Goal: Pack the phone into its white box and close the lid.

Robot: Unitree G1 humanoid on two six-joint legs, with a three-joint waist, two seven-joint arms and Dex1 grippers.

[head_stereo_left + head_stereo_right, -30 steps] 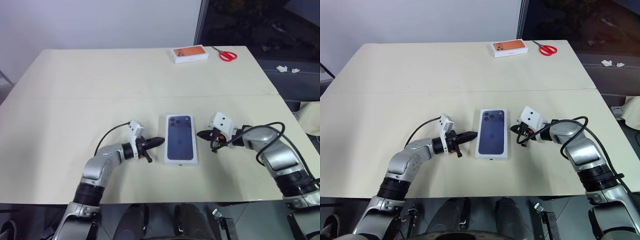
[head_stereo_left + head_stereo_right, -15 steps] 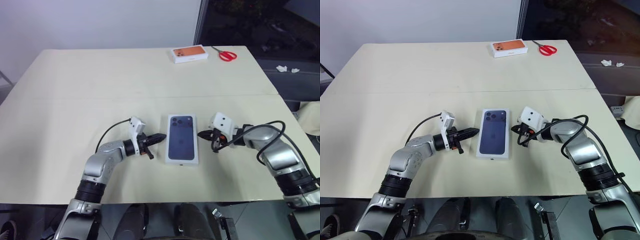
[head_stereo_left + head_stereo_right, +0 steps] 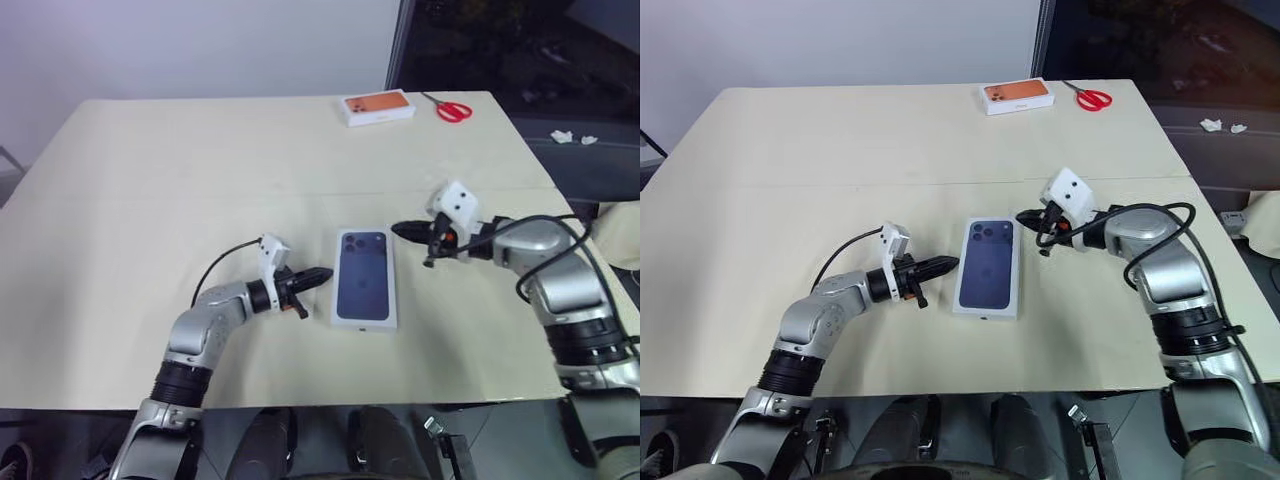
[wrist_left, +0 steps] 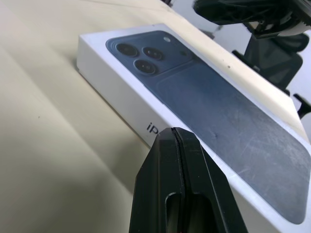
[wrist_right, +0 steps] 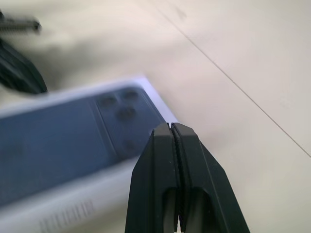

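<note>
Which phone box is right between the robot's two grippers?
The white box with the dark blue phone picture, in the table's near half. The orange-topped box sits far off, beside the red scissors.

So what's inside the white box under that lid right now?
Cannot tell: the lid sits closed over the white box, covering whatever is inside. Only the printed phone picture shows.

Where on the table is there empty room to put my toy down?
The table's whole left half is bare, and so is the wide stretch between the lid and the orange-printed box with the scissors. It is crowded beside the lid, where the left gripper and right gripper flank it.
</note>
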